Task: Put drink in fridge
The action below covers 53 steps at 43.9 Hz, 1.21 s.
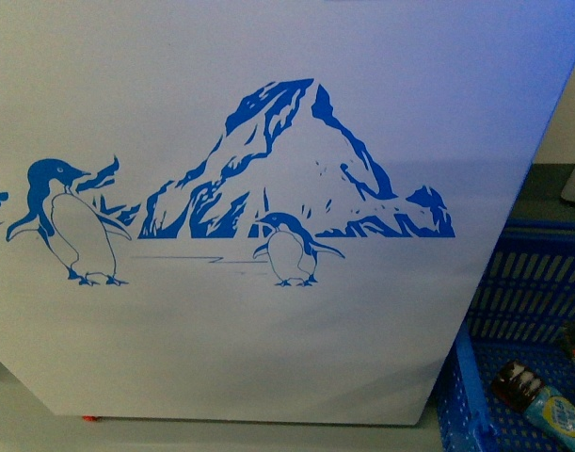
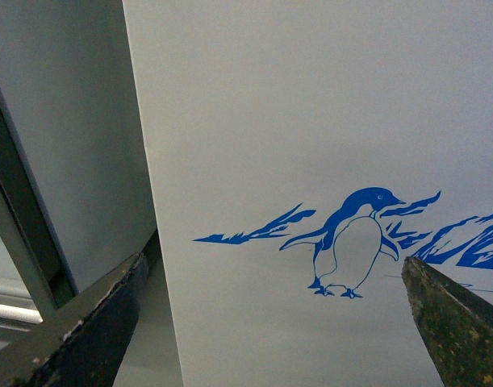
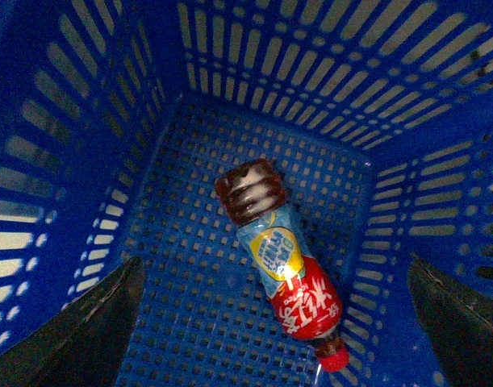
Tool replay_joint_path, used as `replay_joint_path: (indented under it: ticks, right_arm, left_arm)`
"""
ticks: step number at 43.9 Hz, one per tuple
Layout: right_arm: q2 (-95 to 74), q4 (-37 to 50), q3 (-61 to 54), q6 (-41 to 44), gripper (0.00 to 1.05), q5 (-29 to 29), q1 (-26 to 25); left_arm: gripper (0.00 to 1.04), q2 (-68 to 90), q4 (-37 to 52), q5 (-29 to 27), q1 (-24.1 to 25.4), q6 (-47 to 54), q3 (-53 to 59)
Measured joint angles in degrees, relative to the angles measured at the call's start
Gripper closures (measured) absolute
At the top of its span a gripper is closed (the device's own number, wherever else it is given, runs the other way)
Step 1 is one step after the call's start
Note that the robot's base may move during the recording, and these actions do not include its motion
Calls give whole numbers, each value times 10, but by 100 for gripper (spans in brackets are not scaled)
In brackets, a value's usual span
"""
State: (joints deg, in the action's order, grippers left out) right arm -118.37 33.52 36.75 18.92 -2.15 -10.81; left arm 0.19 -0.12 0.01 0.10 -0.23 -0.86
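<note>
The fridge (image 1: 268,113) fills the front view: a white wall with a blue penguin-and-mountain decal. The drink (image 3: 280,262), a small bottle of dark liquid with a red and light-blue label and a red cap, lies on its side on the floor of a blue basket (image 3: 190,145). My right gripper (image 3: 278,322) is open above the basket, the bottle lying between its fingers and below them. The bottle's end also shows in the front view (image 1: 541,400) at the bottom right. My left gripper (image 2: 274,322) is open and empty, facing the fridge's wall (image 2: 311,121) near a penguin.
The blue slotted basket (image 1: 527,292) stands on the floor at the fridge's right side. A grey wall and a dark frame (image 2: 20,218) lie beyond the fridge's corner in the left wrist view. Grey floor (image 1: 14,414) shows under the fridge.
</note>
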Motion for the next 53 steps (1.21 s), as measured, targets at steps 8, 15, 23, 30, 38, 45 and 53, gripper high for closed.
replay_joint_path:
  ticks: [8, 15, 23, 30, 38, 45, 53]
  right_arm:
    - [-193, 25, 115, 29, 7, 16, -8]
    - [-315, 38, 213, 48, 7, 29, -26]
    - [-402, 23, 299, 65, 7, 35, -28]
    - [-455, 7, 368, 65, 7, 42, -29]
    - [-491, -24, 428, 66, 7, 49, -27]
    - [-518, -37, 461, 65, 7, 59, -26]
    - [-548, -54, 490, 59, 7, 64, -28]
  left_arm:
    - [8, 0, 0, 0, 0, 0, 0]
    - [8, 0, 0, 0, 0, 0, 0]
    - [8, 0, 0, 0, 0, 0, 0]
    - [8, 0, 0, 0, 0, 0, 0]
    - [8, 0, 0, 0, 0, 0, 0]
    - [8, 0, 0, 0, 0, 0, 0]
    - [8, 0, 0, 0, 0, 0, 0]
